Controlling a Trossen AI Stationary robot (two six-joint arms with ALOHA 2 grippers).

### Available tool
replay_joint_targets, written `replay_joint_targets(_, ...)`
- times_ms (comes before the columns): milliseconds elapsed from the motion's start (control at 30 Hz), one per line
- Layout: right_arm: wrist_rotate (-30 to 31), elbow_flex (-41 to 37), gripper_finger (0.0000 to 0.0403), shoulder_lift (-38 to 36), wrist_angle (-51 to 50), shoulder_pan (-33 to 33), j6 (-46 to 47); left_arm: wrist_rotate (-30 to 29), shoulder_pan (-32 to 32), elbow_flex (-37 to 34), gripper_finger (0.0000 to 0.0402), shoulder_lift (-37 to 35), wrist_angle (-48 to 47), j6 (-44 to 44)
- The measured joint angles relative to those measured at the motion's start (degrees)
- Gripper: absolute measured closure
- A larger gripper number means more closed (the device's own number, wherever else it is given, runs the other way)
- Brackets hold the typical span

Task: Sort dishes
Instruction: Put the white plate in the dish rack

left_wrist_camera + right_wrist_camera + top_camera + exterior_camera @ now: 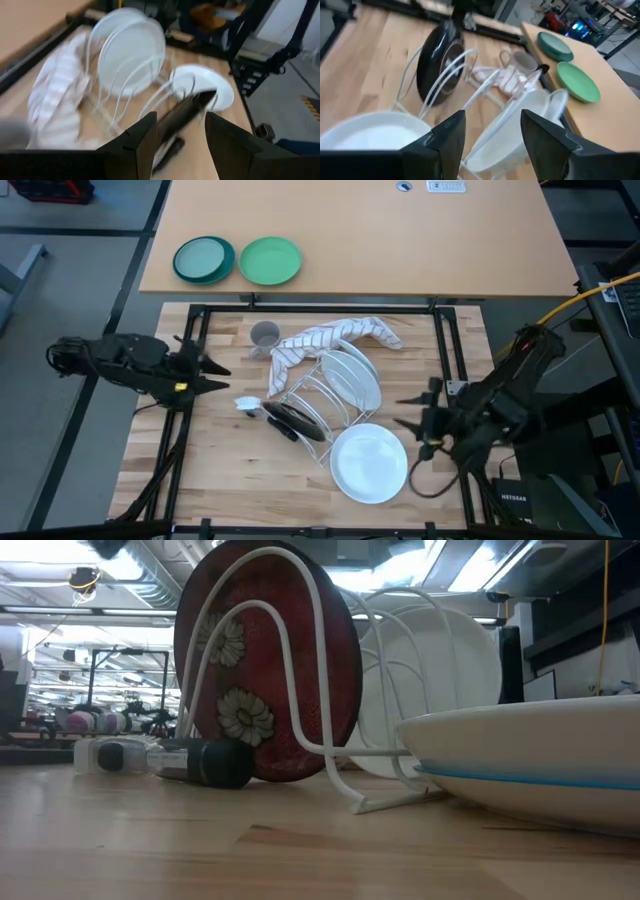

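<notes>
Plates stand upright in the white wire rack (318, 402) mid-table: white ones (352, 377) at one end, the red-flowered plate (293, 420) at the other. Another white plate (369, 463) lies flat beside it. My left gripper (218, 377) and right gripper (405, 410) flank the rack, both open and empty.

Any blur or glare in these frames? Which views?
Left wrist view: motion-smeared, the rack and striped towel streaky. Right wrist view: softer blur. Low view: bright ceiling lights behind the red plate, near white plate out of focus. High view: sharp, evenly lit.
</notes>
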Motion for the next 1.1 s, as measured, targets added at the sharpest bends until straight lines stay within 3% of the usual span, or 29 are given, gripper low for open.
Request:
replay_joint_targets(200,-1.06,-2.51,0.0207,3.55,4.03,-0.08,-0.08,0.02,-0.02,-5.8,0.0247,5.4,15.89,4.93)
replay_joint_targets(500,-11.64,-2.59,0.0207,9.39,8.24,-0.07,-0.14,0.01,-0.91,-8.31,0.0247,15.08,26.97,2.2)
replay_joint_targets(900,-22.89,-2.59,0.0207,17.06,11.59,-0.09,0.77,0.08,-9.32,-8.39,0.0247,29.47,56.72,10.01)
replay_joint_targets(1100,-26.17,-2.59,0.0207,20.45,11.48,-0.09,0.86,0.11,-13.06,-8.36,0.0247,38.32,68.02,9.89)
